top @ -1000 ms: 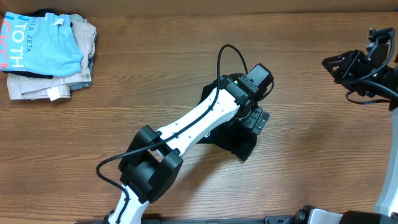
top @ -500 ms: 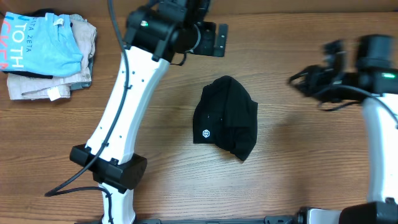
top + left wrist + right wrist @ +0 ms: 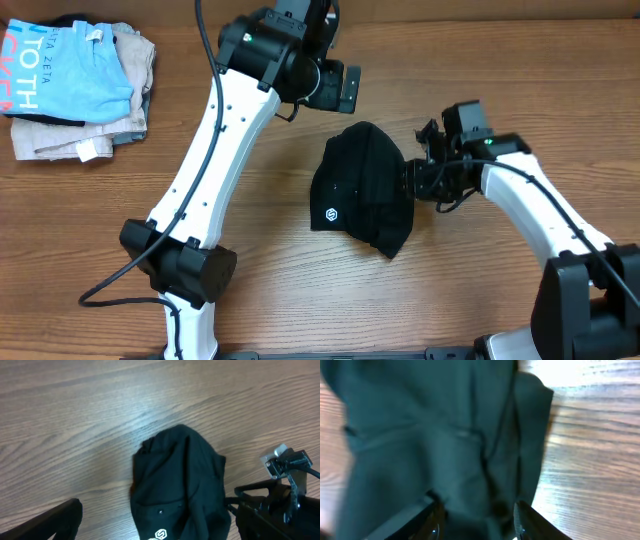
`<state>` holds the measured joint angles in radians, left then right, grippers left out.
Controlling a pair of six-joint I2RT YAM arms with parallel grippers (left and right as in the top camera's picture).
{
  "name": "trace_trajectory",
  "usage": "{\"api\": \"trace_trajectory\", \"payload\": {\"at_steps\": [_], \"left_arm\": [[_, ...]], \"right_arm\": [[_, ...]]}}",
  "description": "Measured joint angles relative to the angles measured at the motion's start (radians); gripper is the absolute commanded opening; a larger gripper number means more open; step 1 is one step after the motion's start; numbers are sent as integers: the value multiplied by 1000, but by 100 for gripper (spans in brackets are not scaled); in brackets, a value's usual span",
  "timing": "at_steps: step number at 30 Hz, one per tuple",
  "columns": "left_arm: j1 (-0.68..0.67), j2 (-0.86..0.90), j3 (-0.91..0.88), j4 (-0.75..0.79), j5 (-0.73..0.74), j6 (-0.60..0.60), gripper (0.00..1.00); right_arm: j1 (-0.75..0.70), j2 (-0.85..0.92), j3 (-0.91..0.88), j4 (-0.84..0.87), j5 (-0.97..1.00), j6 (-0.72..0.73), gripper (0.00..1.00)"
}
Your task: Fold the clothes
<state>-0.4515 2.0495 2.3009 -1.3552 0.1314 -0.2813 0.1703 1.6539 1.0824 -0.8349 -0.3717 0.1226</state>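
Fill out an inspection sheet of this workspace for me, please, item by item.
Surface: wooden table, bare wood grain, no stains seen.
Job's things: black T-shirt bunched in a compact heap at mid-table, white logo facing up.
Clutter: light blue shirt lying on folded beige garments at the far left corner, apart from the T-shirt.
Grippers: left gripper open, raised beyond the T-shirt, holding nothing; right gripper at the T-shirt's right edge, jaws apart over fabric.
Cables: black cable loops off the left arm near its base.
Surroundings: nothing seen.
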Motion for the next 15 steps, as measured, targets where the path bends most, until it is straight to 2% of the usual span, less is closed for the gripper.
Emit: {"api": "trace_trajectory", "payload": {"at_steps": [5,7,10,13,14,15], "left_arm": [[0,0,-48,21,0,0,100],[0,0,-56,24,0,0,100],[0,0,-56,24,-2,0,100],[0,0,-56,24,-2,0,100],[0,0,-56,24,-2,0,100],[0,0,-56,24,-2,0,100]], "right_arm": [[2,0,-96,117,9,5,47],[5,0,-114,141,8,4,43],[14,0,-124,171,1,4,29],[20,0,-124,201,-11,6,22],[20,0,-124,208,-16,5,17],[20,0,-124,213,-21,7,4]]}}
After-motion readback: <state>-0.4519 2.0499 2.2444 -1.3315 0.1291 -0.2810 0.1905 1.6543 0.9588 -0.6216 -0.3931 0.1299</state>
